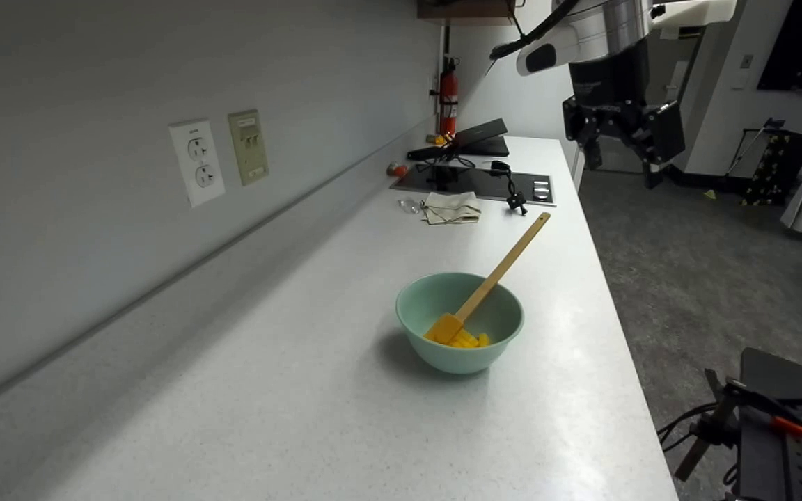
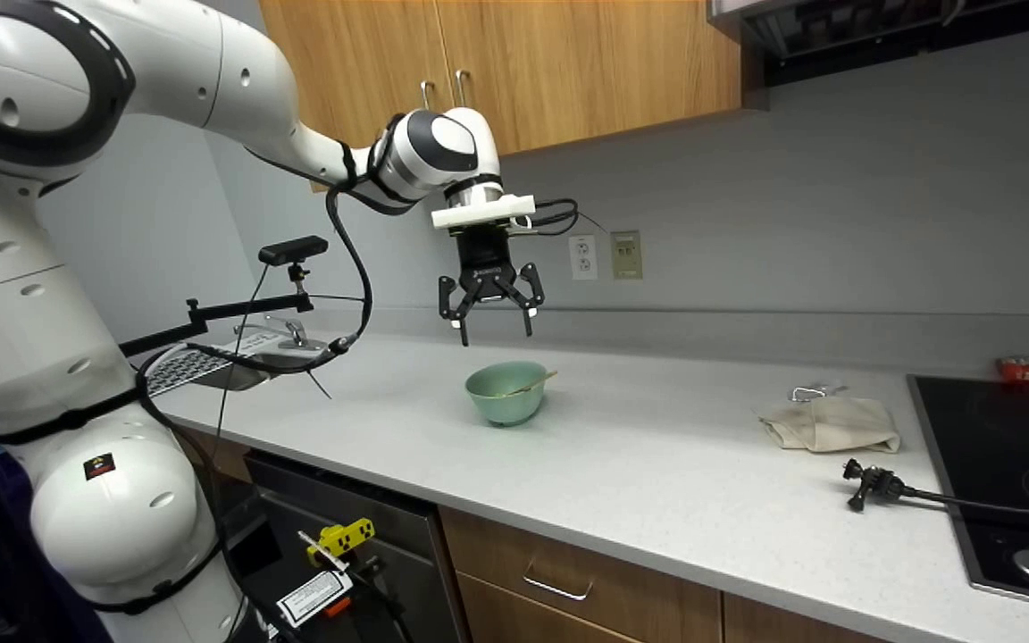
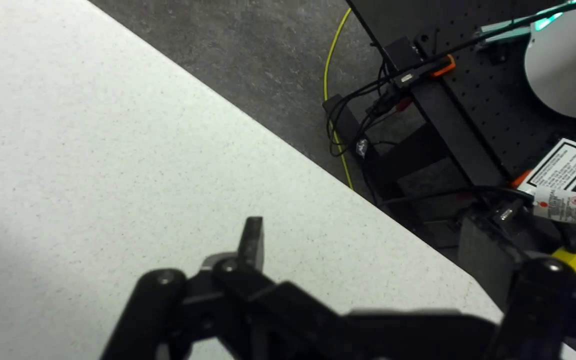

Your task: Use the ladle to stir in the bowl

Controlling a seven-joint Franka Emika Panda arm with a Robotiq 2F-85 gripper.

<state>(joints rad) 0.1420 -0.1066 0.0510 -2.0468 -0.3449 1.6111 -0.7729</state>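
The pale mint-green bowl [image 1: 460,359] stands upright on the white counter, also in an exterior view as the bowl [image 2: 504,410]. Inside it rests the ladle [image 1: 507,264], its yellow head [image 1: 445,326] down among small yellow pieces [image 1: 469,341]. The tan handle leans over the rim and sticks out beyond it; only a short stretch of the ladle [image 2: 536,384] shows in an exterior view. My gripper [image 2: 497,337] hangs in the air above the counter, apart from both. Its fingers are spread wide with nothing between them. The wrist view shows the gripper [image 3: 362,227] but neither bowl nor ladle.
A folded beige cloth [image 2: 836,426] and a black clamp mount [image 2: 876,485] lie near the black cooktop [image 2: 1006,420]. A wall [image 1: 95,209] with outlets runs along the back. Wooden cupboards [image 2: 586,71] hang above. The counter's front edge [image 3: 268,132] drops to the floor.
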